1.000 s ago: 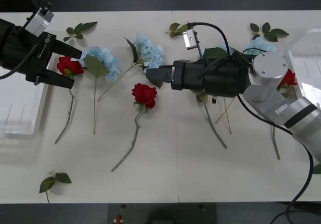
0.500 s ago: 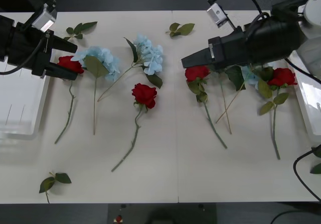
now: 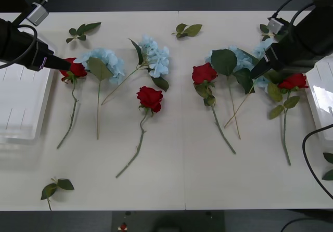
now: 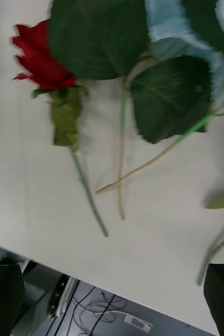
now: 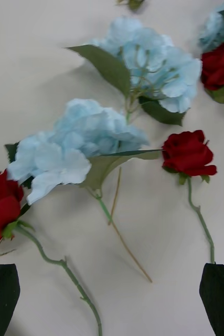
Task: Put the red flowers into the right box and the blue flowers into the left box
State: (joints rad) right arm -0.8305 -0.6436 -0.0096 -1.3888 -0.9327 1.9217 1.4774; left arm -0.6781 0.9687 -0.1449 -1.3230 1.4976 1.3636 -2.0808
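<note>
on the table [image 3: 177, 180]: red flowers [image 3: 150, 98]; blue flowers [image 3: 156, 55]

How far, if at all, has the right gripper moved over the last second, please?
Yes. The right gripper has swung from near the middle red rose toward the right box.

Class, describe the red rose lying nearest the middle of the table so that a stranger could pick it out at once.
Start at the seam down the middle of the white table. Just to its left, below the pale blue hydrangea, lies a red rose whose curved stem runs toward the near edge. Unlike the other roses, it lies alone, with no blue flower or pincer touching it.
</note>
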